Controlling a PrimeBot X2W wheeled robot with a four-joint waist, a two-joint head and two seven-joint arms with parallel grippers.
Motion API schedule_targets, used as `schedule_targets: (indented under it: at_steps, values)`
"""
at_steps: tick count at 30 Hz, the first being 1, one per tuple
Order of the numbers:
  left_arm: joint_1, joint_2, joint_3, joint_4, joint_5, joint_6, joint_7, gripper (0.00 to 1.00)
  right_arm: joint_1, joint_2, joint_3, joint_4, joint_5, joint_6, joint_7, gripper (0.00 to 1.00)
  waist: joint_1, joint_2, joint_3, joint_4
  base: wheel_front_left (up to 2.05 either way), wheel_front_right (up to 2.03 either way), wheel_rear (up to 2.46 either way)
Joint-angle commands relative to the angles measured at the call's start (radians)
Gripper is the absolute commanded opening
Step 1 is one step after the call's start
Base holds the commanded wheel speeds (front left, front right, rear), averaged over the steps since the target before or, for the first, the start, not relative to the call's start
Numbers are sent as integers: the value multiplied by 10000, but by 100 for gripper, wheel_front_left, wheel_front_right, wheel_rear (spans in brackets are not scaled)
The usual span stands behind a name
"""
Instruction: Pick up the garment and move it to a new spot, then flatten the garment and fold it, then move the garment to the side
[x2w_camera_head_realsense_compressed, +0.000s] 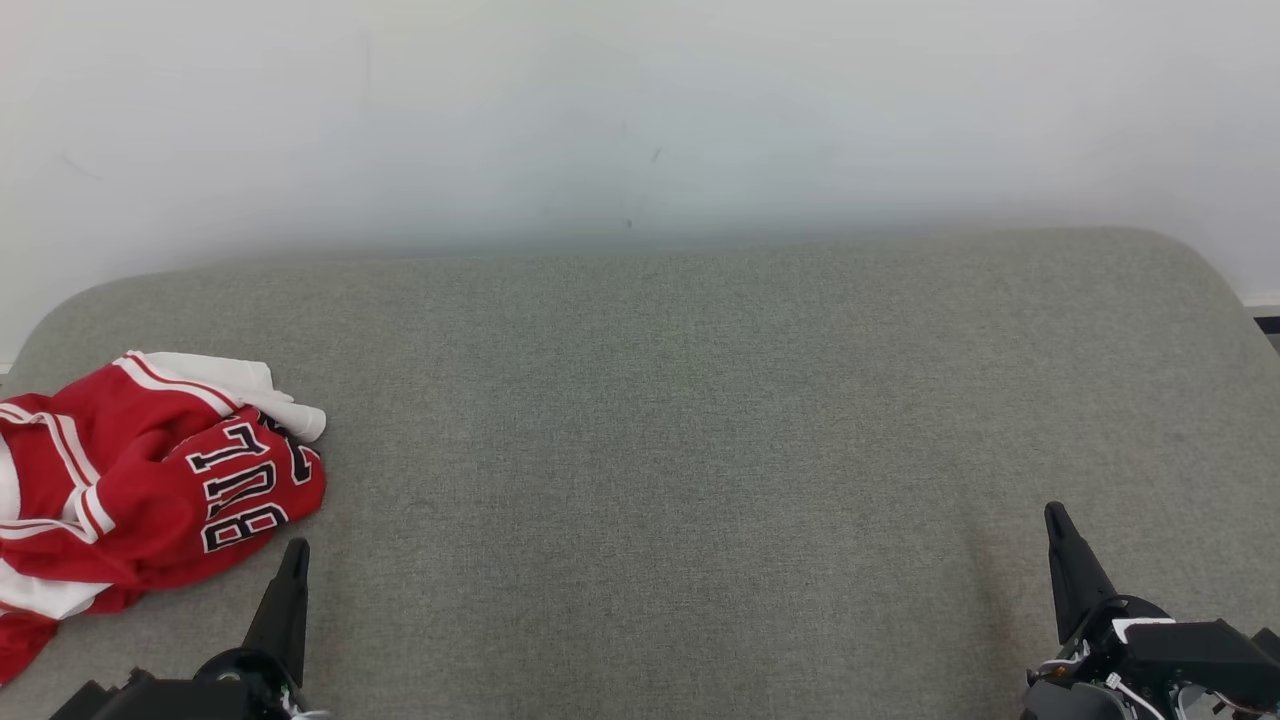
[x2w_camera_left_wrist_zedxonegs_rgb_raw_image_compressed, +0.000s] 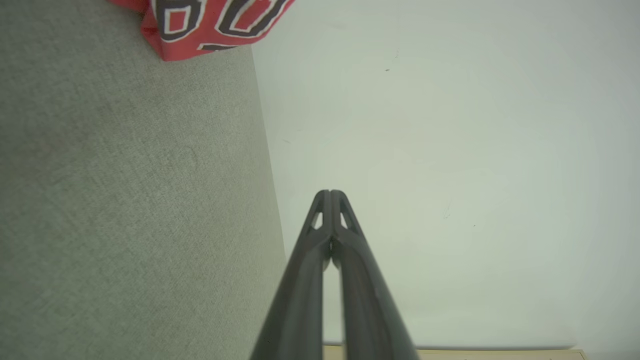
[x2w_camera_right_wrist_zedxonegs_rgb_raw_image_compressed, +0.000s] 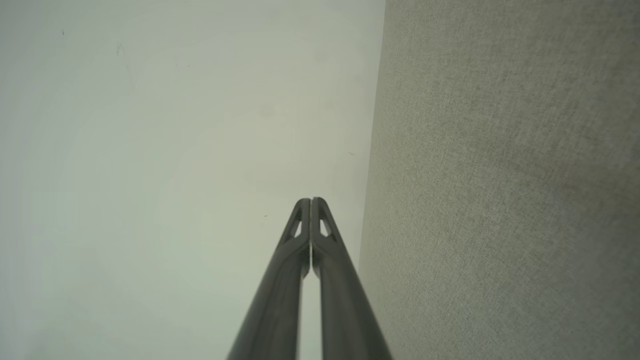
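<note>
At the far left of the grey upholstered surface (x2w_camera_head_realsense_compressed: 700, 430): a crumpled red-and-white garment (x2w_camera_head_realsense_compressed: 150, 480), bunched in a heap. Runs off the left edge of the head view, so full extent hidden. Carries black block characters outlined in white, turned and creased, hard to read. Pokes a white part out at the top, toward the wall (x2w_camera_head_realsense_compressed: 640, 110). Also at the top edge of the left wrist view, as a red corner with pieces of the lettering, cropped by the frame.

Low at the left of the head view: left gripper (x2w_camera_head_realsense_compressed: 297, 548), near the garment's near edge, not touching it. Reads there as a single dark spike, body cut off by the bottom edge. Pressed shut in its own wrist view, fingers (x2w_camera_left_wrist_zedxonegs_rgb_raw_image_compressed: 300, 280) meeting tip against tip, pointing toward the pale wall with grey fabric alongside.

Low at the right: right gripper (x2w_camera_head_realsense_compressed: 1055, 515), well apart from the garment, likewise one dark point, its black housing and a few wires cropped at the corner. Closed tip to tip in the right wrist view, fabric on one side, wall on the other.

Between the two grippers: grey woven fabric. Beyond the rounded far edge: plain wall with a few faint marks. At the far right, a dark sliver (x2w_camera_head_realsense_compressed: 1268, 323), too small to make out. Along the bottom of the left wrist view, a thin tan strip (x2w_camera_left_wrist_zedxonegs_rgb_raw_image_compressed: 500, 354), unclear what
</note>
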Motion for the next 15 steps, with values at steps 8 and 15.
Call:
schedule_targets:
  at_steps: [8, 15]
  values:
    - [-105, 52, 27, -29, -44, -16, 26, 0, -57, 7, -7, -19, 14, -22, 21, 0, 0, 0, 0, 0, 0, 0, 0]
    - [-105, 52, 28, -29, -44, -16, 26, 0, -57, 7, -7, -19, 14, -22, 21, 0, 0, 0, 0, 0, 0, 0, 0]
